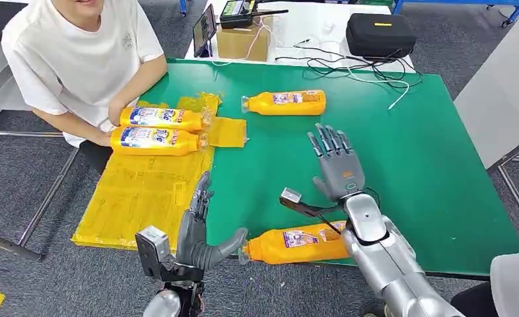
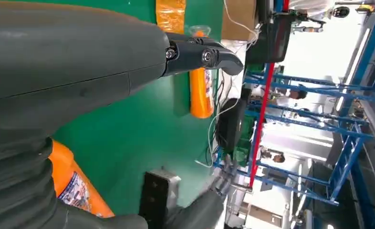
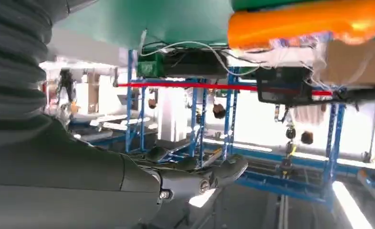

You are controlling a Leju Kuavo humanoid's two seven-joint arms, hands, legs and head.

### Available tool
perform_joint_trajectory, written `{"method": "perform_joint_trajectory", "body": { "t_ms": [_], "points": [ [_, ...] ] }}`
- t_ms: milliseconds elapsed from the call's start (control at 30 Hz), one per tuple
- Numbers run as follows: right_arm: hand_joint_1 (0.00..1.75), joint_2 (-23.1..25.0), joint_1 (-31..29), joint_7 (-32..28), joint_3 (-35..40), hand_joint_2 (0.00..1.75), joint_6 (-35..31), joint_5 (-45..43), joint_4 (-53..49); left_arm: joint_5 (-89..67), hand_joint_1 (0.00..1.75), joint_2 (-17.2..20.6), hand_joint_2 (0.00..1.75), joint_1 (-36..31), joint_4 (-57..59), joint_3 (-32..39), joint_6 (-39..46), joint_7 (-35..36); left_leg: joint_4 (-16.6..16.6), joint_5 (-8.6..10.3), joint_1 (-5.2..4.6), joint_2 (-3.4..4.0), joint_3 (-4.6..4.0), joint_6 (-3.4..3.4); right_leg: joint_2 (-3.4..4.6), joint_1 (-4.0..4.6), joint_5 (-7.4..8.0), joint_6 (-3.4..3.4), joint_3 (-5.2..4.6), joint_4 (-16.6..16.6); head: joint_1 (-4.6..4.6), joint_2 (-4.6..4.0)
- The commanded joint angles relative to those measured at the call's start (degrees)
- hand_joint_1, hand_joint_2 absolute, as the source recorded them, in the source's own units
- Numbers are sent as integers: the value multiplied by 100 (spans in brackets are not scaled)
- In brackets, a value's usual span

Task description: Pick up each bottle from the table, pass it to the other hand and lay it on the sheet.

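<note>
While both arms reach in over the near edge of the green table (image 1: 402, 152), neither hand holds anything. Nearest, an orange bottle (image 1: 296, 244) lies on its side along the near edge, cap toward the left hand (image 1: 201, 228), partly hidden under the right forearm. Left hand stands just beside the cap, thumb stretched toward it, fingers spread and pointing up the table; contact with the cap cannot be told. Right hand (image 1: 336, 162) hovers farther in over bare green, fingers wide and extended, palm down. To the left, the yellow sheet (image 1: 138, 191) runs from the near-left corner back along the table. Two bottles (image 1: 158, 130) lie side by side on its far part, a person's hands (image 1: 115, 115) at their ends. Farthest, a fourth bottle (image 1: 286, 102) lies alone on the green, beyond the sheet's edge.
</note>
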Motion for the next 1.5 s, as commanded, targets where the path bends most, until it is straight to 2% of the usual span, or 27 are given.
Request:
{"method": "perform_joint_trajectory", "body": {
  "t_ms": [33, 67, 133, 200, 233, 367, 667, 767, 900, 1033, 1233, 1300, 1500],
  "points": [
    [0, 189, 759, -1459, -259, 175, -444, -1839, -1952, 1, 0, 187, 175, -148, 112, -190, 44, -100, 1, -7, 3, 3, 6, -8, -1, 3, -8, -10, 5, 2, 2, 0],
    [0, 172, 865, -1731, -229, 175, -472, -2220, -2179, 11, 0, 194, 175, -155, 102, -214, 45, -133, 0, -8, 3, 5, 11, -8, 1, 4, -8, -11, 9, 0, 0, 0],
    [0, 184, 927, -1713, -187, 175, -451, -2200, -2303, 11, 0, 197, 175, -158, 84, -233, 45, -132, -3, -4, 2, -1, 5, -6, -4, 2, -5, -8, 4, -2, 0, 2],
    [0, 177, 1170, -2219, -164, 175, -218, -3308, -2768, 48, 0, 225, 175, -160, 44, -283, 83, -197, 0, -6, 2, -1, 5, -8, -4, 3, -7, -9, 3, 1, 0, 0],
    [0, 182, 1329, -2382, -197, 175, -217, -3495, -2940, 55, 0, 237, 175, -153, 19, -316, 98, -221, -2, -2, -1, -5, -2, -6, -7, 0, -6, -7, -4, 1, 0, 2],
    [0, 160, 1830, -2535, -192, 175, -202, -3543, -3471, 30, 0, 319, 175, 15, -288, -346, 191, -276, -4, -5, 1, -9, -1, -7, -12, 2, -9, -8, -2, -1, -2, 0],
    [0, 186, 1825, -2550, -150, 175, -199, -3500, -3352, 9, 0, 331, 175, 19, -348, -299, 229, -288, -2, -9, 2, 10, 1, -8, 5, 3, -7, -10, -4, 1, 0, 0],
    [0, 205, 1944, -2575, -108, 175, -2, -3615, -3195, -46, 0, 337, 175, 71, -377, -236, 325, -282, -3, -7, 2, 8, 0, -7, 3, 3, -5, -9, -3, -3, 0, 0],
    [0, 144, 2079, -2445, 374, 175, 810, -3831, -2956, 29, 0, 459, 175, 317, -667, -184, 452, -187, -8, -8, 3, 11, 5, -6, 8, 3, -5, -8, 2, -8, 0, 0],
    [0, 16, 2262, -2354, 648, 175, 828, -3630, -3064, -40, 0, 543, 175, 329, -811, -241, 407, -6, -11, -15, 5, 18, 17, -12, 11, 7, -11, -14, 11, -8, 2, 0],
    [0, -113, 2821, -2220, 825, 175, 1344, -3598, -3522, -368, 0, 405, 175, 211, -878, -188, 262, 87, -3, -13, 6, 0, 0, -9, -5, 7, -13, -10, -1, -4, 0, 0],
    [0, -91, 2941, -2273, 839, 175, 1263, -3514, -3475, -439, 0, 364, 175, 166, -854, -198, 249, 92, 0, -13, 7, -6, -3, -9, -12, 7, -15, -11, -2, -3, 2, 0],
    [0, -222, 2973, -2037, 880, 175, 1276, -3050, -3527, -583, 0, 285, 175, 194, -860, -110, 238, 103, -3, -11, 4, 4, -6, -9, -2, 4, -12, -12, -8, -3, 0, 0]
  ]
}}
